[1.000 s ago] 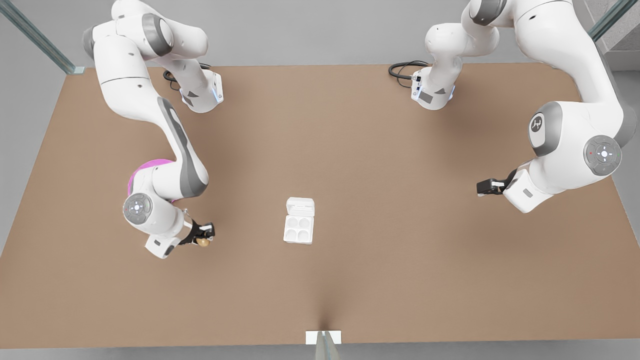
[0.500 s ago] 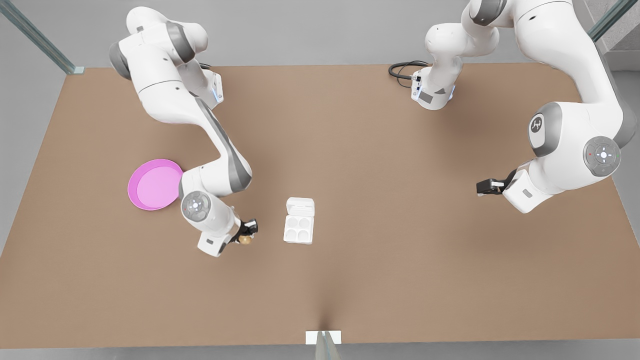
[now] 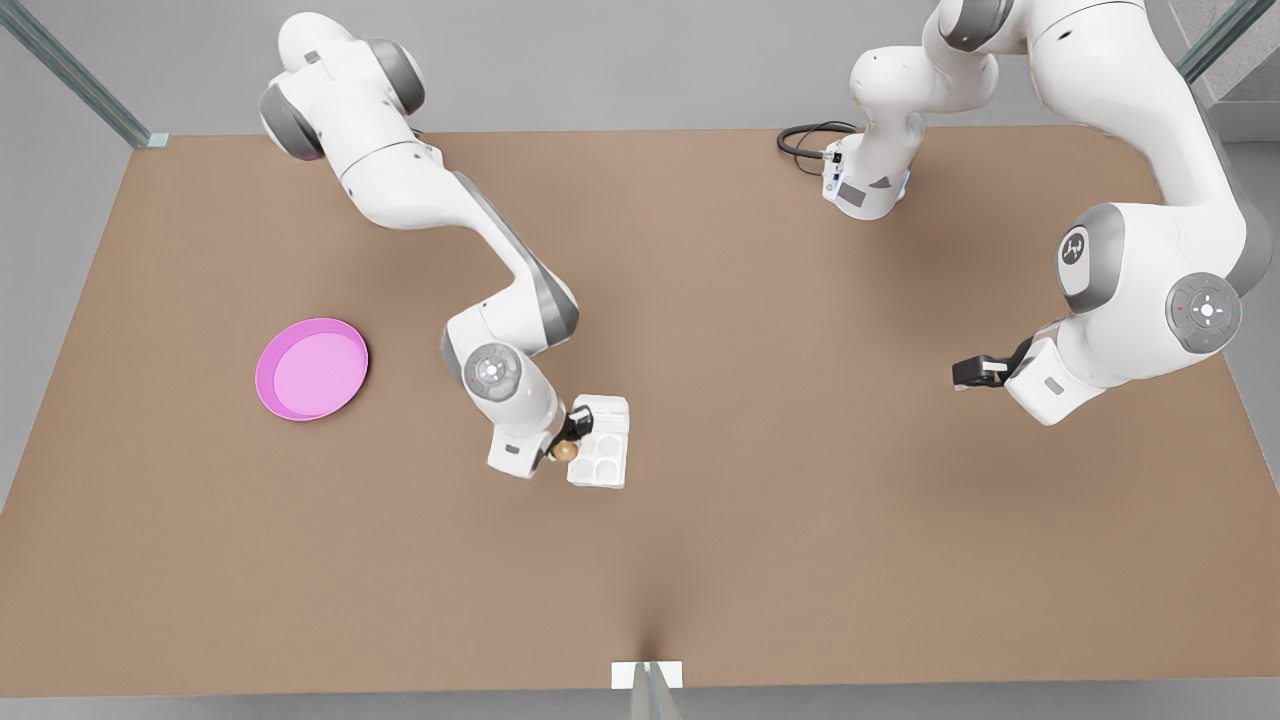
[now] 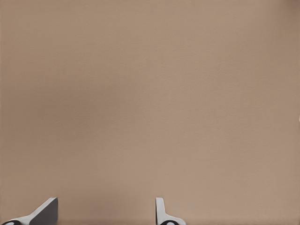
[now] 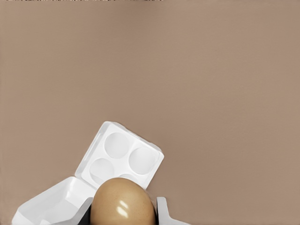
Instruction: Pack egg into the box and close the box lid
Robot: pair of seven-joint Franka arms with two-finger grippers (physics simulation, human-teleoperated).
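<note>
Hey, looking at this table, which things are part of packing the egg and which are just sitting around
Part of the job:
- egg, held in the right gripper beside the box
- box, its four cups empty
- box lid, open
- left gripper, open, waiting off to the front view's right

Just lying about:
- pink plate, empty
- black cable at the table's far edge

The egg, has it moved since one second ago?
Yes. The egg, held by the right gripper, has travelled toward the front view's right, away from the pink plate, reaching the box.
</note>
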